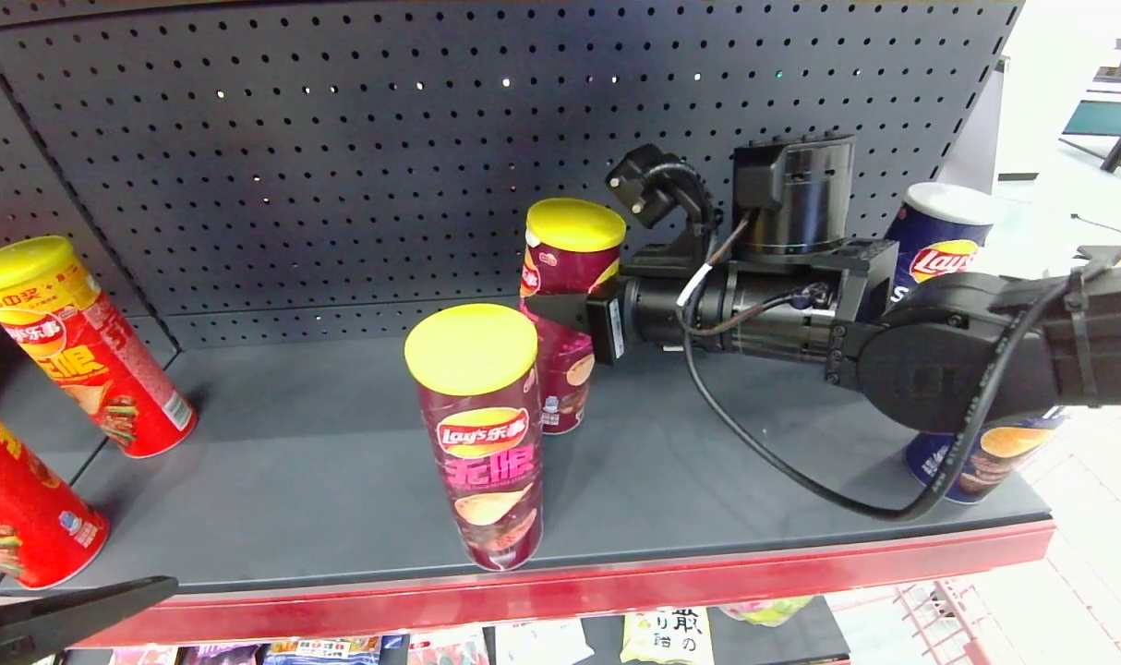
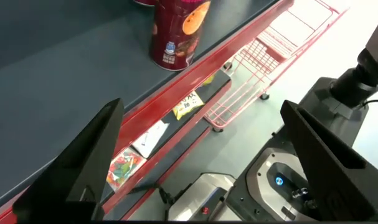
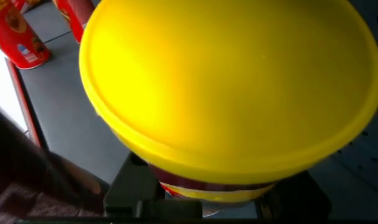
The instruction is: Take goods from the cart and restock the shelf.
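The held chip can (image 1: 565, 268) is a tall purple tube with a flat yellow lid and a red-and-yellow band below the rim. It stands near the middle of the shelf board (image 1: 320, 462), towards the rear, close to the perforated back panel (image 1: 385, 139). It leans slightly. Its base is at board level, but whether it bears on the board cannot be told.

The right gripper (image 1: 565, 314) comes in from the right and is closed on this can at mid-height, one dark finger crossing the can's front. The right wrist view looks down on the yellow lid, with dark fingers on either side of the tube beneath it.

A second purple can (image 1: 482, 443), of the same pattern, stands upright just in front of the held one, near the red front edge (image 1: 616, 582). A blue can (image 1: 944, 249) with a white lid stands at the right end, partly hidden by the arm. Two red cans stand at the left end of the shelf, one farther back (image 1: 80, 346) and one near the front edge (image 1: 20, 508), each with a yellow lid.

The lower shelf (image 1: 801, 637) holds flat snack packets (image 1: 671, 635) in a row. A pink wire cart (image 2: 269, 62) stands on the floor beside the shelving.

The left gripper (image 2: 201, 106) sits low, below the front edge at the left, its jaws spread wide and holding nothing.
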### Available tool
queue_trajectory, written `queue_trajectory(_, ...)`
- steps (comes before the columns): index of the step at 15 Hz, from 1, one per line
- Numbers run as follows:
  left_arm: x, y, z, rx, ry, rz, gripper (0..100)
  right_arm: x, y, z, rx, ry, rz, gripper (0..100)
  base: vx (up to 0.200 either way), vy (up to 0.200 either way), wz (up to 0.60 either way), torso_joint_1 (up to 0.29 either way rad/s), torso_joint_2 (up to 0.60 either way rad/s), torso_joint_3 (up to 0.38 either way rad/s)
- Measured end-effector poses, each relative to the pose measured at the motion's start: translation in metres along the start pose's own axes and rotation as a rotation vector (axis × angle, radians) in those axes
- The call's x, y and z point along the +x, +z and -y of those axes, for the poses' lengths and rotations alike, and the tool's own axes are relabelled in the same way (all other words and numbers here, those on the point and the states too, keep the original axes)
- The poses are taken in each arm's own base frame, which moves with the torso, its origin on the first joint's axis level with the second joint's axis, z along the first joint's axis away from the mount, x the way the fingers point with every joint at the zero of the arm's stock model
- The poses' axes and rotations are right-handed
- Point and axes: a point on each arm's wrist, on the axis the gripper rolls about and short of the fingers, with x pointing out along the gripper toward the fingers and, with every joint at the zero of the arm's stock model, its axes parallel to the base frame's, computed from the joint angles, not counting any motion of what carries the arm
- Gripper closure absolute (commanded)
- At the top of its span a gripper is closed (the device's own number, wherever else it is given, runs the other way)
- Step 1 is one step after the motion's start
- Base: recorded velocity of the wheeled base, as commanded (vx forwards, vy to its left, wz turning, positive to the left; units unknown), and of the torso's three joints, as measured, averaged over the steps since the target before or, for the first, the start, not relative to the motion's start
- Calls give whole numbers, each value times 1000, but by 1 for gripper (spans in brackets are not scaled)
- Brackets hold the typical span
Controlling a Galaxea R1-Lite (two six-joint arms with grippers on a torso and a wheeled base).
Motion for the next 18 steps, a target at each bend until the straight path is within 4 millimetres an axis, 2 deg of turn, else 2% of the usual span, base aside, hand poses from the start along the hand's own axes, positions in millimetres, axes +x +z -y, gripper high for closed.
queue_trajectory(6, 0, -1, 0, -12, 9, 2, 0, 11, -7, -4, 2, 11, -17, 100, 0, 0, 0, 0, 0, 0)
queue_trajectory(7, 0, -1, 0, -12, 9, 2, 0, 13, -9, -4, 4, 12, -24, 0, 0, 0, 0, 0, 0, 0)
queue_trajectory(14, 1, -1, -1, -16, 15, -6, 0, 11, -11, -4, 9, -15, -31, 0, 0, 0, 0, 0, 0, 0)
queue_trajectory(18, 7, -4, -6, -38, 68, -46, 0, -15, -17, -10, 26, -52, -68, 0, 0, 0, 0, 0, 0, 0)
